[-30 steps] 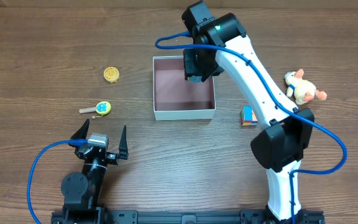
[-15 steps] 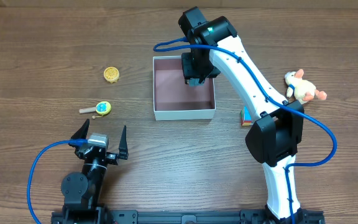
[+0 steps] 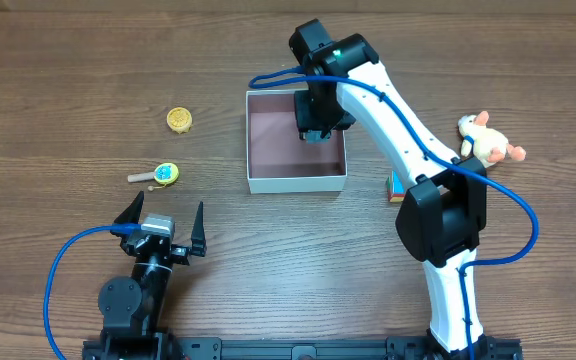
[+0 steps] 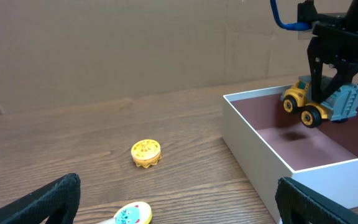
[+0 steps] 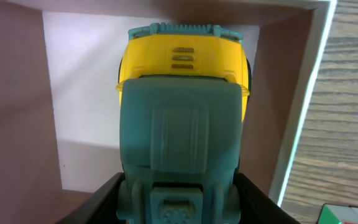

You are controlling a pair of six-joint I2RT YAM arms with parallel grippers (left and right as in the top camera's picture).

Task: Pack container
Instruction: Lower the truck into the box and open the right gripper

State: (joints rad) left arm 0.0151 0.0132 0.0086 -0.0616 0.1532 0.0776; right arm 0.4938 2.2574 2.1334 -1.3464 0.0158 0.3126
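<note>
The container (image 3: 273,140), a square white-walled box with a dull maroon floor, sits at the table's middle. My right gripper (image 3: 313,126) hangs over its far right part, shut on a yellow and teal toy truck (image 5: 182,118). In the left wrist view the toy truck (image 4: 319,102) hangs just above the container's floor (image 4: 328,146), with a shadow under it. The right gripper (image 5: 179,202) clamps the truck's teal rear from both sides. My left gripper (image 3: 161,222) rests near the table's front left, open, with nothing between its fingers (image 4: 55,196).
A yellow round toy (image 3: 178,120) and a small paddle toy with a blue face (image 3: 163,174) lie left of the container. A plush animal (image 3: 486,140) lies at the right. A colourful block (image 3: 399,186) sits beside the right arm, partly hidden.
The right gripper with the truck has shifted a little nearer, further over the container's inside. The left arm has not moved.
</note>
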